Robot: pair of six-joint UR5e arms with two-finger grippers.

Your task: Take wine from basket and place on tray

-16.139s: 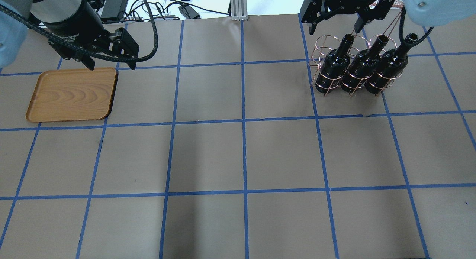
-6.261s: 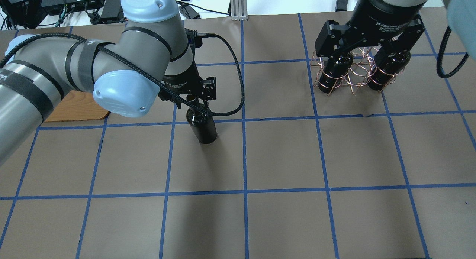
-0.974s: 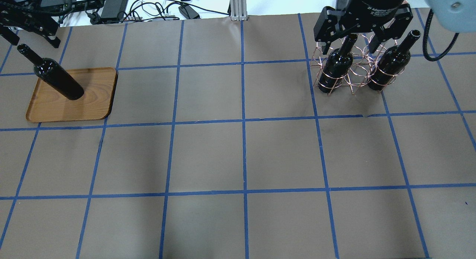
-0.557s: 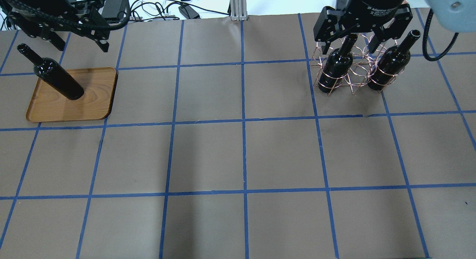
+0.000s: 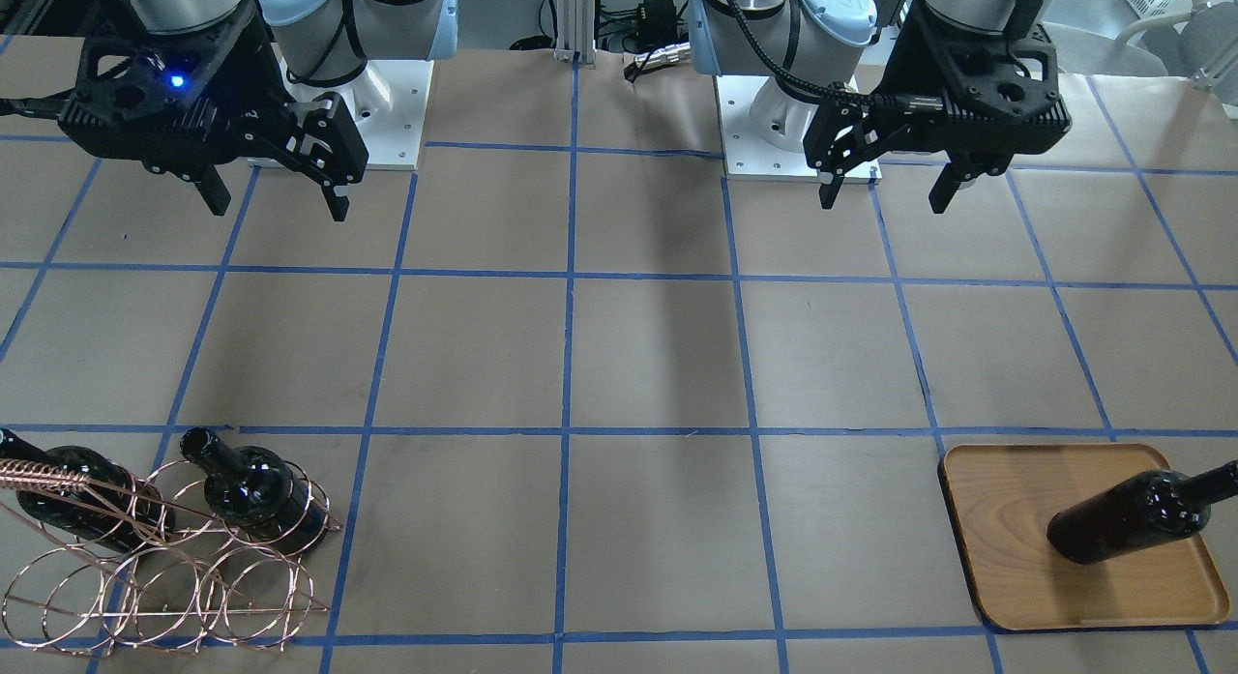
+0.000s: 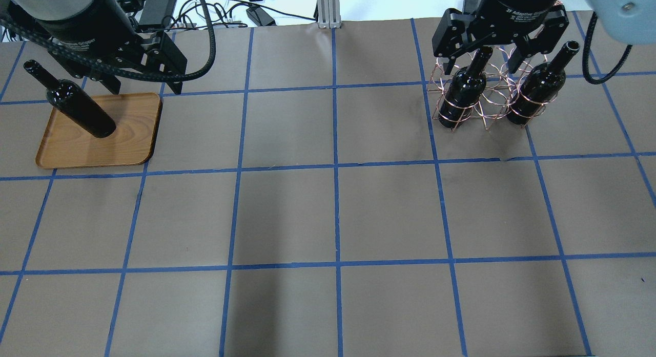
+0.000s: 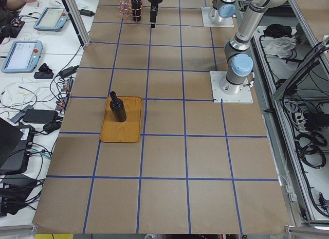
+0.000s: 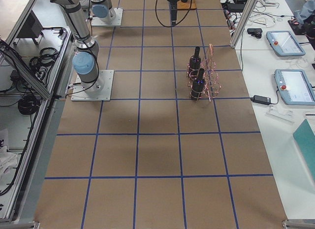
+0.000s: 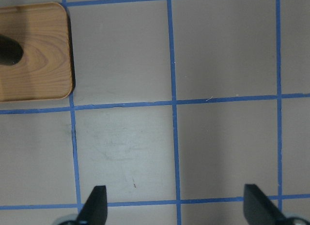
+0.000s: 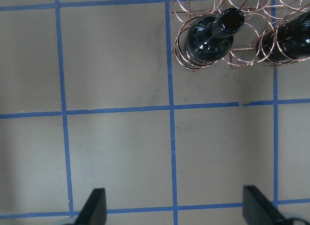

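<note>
Since the picture a moment before, only the left gripper (image 6: 145,88) has moved: it has come further over the table and now hangs high on the robot's side of the tray (image 6: 134,138), a little to the side of the wine (image 6: 82,108). Its fingers (image 9: 97,202) are wide apart and hold nothing. In the left wrist view they frame only bare table (image 6: 333,213), and the corner of the tray is seen at the upper left.

The wine stands upright on the tray, its base about in the middle of the wood and free of both grippers.

The right gripper (image 5: 279,206) is at the same place as before, raised on the robot's side of the basket (image 6: 484,100). Its fingers are also wide apart and empty. Two more bottles stand in the basket, one (image 6: 464,93) in each end ring of the row nearest the robot, the other (image 6: 535,90) with one ring between them.
</note>
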